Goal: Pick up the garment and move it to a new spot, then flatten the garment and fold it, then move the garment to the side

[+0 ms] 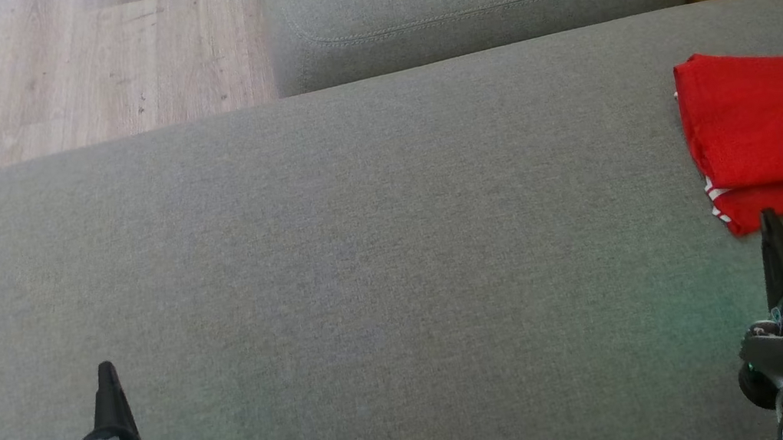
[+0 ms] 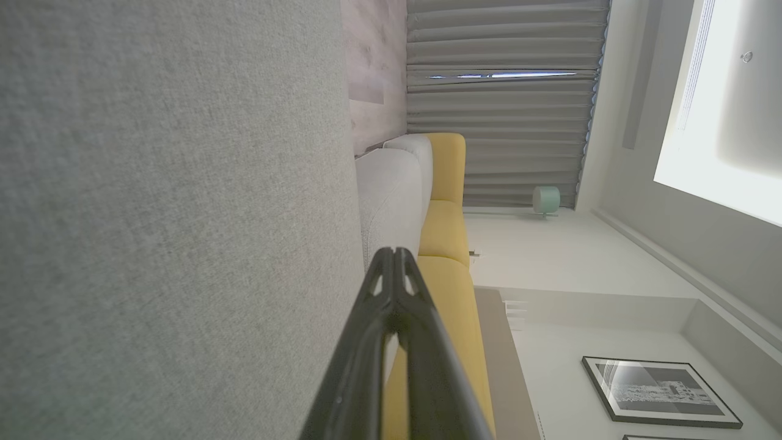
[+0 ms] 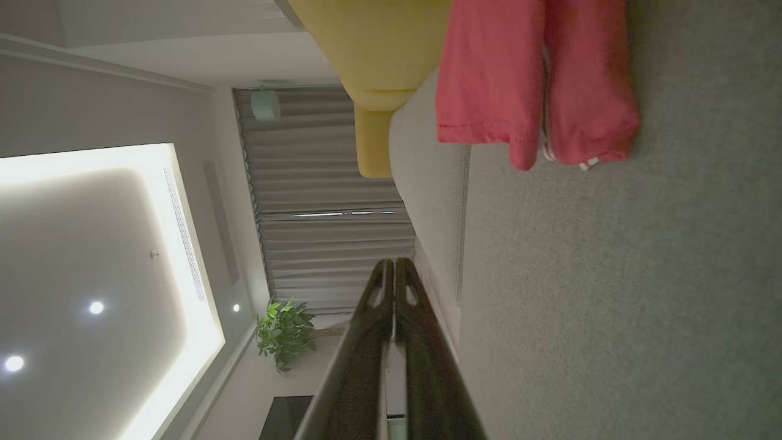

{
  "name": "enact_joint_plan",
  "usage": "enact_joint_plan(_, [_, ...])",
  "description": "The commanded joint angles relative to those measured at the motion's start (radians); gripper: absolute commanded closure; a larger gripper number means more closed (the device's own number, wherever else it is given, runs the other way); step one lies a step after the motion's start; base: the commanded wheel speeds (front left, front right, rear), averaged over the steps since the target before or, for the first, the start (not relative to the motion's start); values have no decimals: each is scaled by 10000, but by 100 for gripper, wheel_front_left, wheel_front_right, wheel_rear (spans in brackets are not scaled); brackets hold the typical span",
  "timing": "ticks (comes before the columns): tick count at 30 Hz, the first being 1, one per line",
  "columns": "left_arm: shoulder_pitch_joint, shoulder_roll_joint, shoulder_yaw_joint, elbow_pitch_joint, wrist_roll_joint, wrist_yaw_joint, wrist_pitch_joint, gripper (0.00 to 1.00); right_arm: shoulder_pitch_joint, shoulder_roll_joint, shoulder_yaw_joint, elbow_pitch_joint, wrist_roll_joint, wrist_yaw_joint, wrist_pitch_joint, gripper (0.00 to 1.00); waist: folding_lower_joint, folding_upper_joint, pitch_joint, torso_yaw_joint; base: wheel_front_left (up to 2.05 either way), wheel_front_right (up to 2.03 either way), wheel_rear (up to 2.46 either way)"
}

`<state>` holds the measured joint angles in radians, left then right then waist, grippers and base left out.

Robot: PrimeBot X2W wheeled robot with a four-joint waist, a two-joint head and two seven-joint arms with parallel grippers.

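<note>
Red folded fabric garment [image 1: 773, 124]: lies at right edge of grey woven-fabric cushion [image 1: 366, 255], partly cut off by the edge of head view. White stripe trim at its near corner, too small to read as lettering.
Left gripper [image 1: 106, 369]: lower left, long dark fingers pressed together, pointing up head view, holding nothing, well apart from garment.
Right gripper [image 1: 769, 218]: lower right, fingers likewise closed and empty, tip near garment's near hem; cannot tell if it touches.
</note>
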<state>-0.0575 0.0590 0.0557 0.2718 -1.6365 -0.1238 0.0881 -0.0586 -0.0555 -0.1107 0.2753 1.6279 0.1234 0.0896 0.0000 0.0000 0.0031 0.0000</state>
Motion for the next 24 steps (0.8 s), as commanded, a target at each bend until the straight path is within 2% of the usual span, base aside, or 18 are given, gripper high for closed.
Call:
enact_joint_plan(1, [-484, 89, 339, -277, 78, -69, 57, 100, -475, -88, 162, -316, -33, 73, 81, 100, 0, 0, 0, 0, 0, 0, 0])
enact_joint_plan(24, [-489, 43, 404, -274, 132, -69, 109, 100, -480, -50, 108, -312, -78, 73, 124, 100, 0, 0, 0, 0, 0, 0, 0])
